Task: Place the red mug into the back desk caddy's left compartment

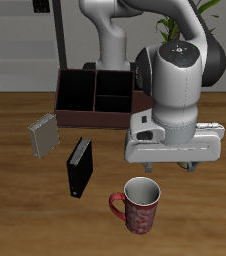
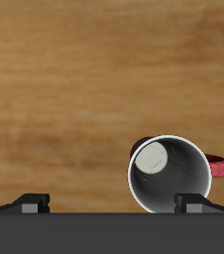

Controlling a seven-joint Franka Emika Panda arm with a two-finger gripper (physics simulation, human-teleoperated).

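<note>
Gripper (image 1: 190, 163): your fingers stand spread apart and hold nothing, above the wooden table (image 1: 15, 200).
Red mug (image 1: 138, 204): upright below your gripper, nearer the table's front edge, untouched.
Back desk caddy (image 1: 97, 98): behind your gripper, beside the arm; exterior view only.
Wrist view: the mug's grey-white inside, straight down, near one fingertip (image 2: 195, 202).
Exterior view only: a black book (image 1: 79, 166) and a grey book (image 1: 43, 134).

red mug (image 1: 139, 203) upright, before back desk caddy (image 1: 95, 97)
</note>
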